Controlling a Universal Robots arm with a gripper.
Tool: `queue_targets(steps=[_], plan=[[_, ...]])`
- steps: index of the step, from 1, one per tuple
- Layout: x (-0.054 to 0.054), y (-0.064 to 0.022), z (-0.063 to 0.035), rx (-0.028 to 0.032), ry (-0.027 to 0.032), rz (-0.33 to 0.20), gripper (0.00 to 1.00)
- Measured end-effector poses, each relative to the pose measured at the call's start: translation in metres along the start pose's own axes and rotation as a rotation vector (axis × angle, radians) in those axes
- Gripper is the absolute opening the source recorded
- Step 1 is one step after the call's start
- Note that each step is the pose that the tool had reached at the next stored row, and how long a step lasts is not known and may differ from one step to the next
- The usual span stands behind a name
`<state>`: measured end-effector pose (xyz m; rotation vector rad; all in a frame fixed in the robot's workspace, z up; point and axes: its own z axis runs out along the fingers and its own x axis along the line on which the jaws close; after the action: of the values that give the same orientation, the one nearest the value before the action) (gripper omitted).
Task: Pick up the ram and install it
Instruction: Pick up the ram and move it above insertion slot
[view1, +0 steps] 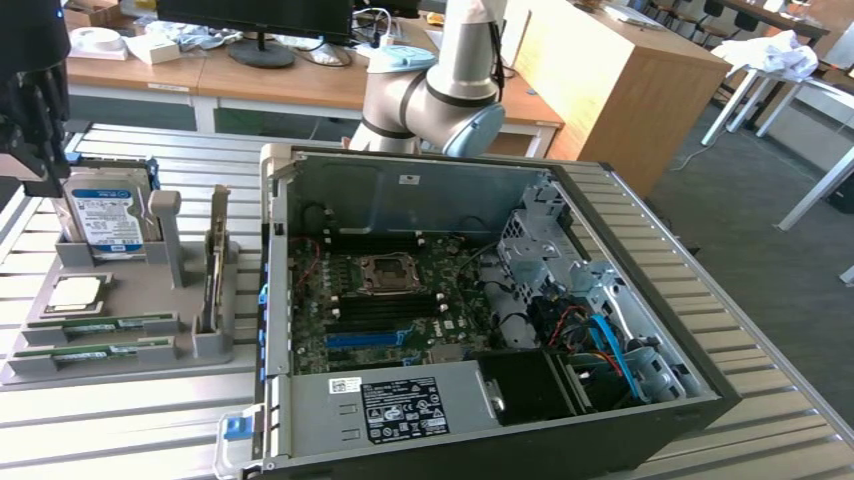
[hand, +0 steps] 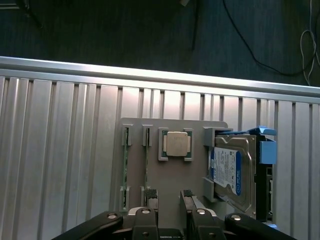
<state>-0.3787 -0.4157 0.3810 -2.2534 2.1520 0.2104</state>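
Two ram sticks, thin and green, lie edge-up in slots of a grey holder tray (view1: 134, 375); one ram stick (view1: 104, 323) (hand: 146, 165) sits beside the other ram stick (view1: 96, 352) (hand: 125, 167). My gripper (view1: 38, 170) (hand: 169, 194) hangs above the tray at the exterior view's left, over the hard-drive end. Its dark fingertips (hand: 151, 192) stand apart with nothing between them, so it is open. The open computer case (view1: 641, 260) shows the motherboard (view1: 387, 300) with its long memory slots (view1: 380, 312) below the processor socket.
The tray also holds a square silver processor (view1: 76, 293) (hand: 176, 144), a blue-labelled hard drive (view1: 104, 215) (hand: 232, 172) and an upright card (view1: 218, 250). The slatted metal table (view1: 134, 440) ends at an edge (hand: 160, 80) beyond the tray. Desks and a monitor stand behind.
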Motion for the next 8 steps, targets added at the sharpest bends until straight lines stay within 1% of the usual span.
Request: queue_targets(steps=[8], plan=[[0.012, 0.001, -0.0012, 0.0001, 0.0, 0.0, 0.31]])
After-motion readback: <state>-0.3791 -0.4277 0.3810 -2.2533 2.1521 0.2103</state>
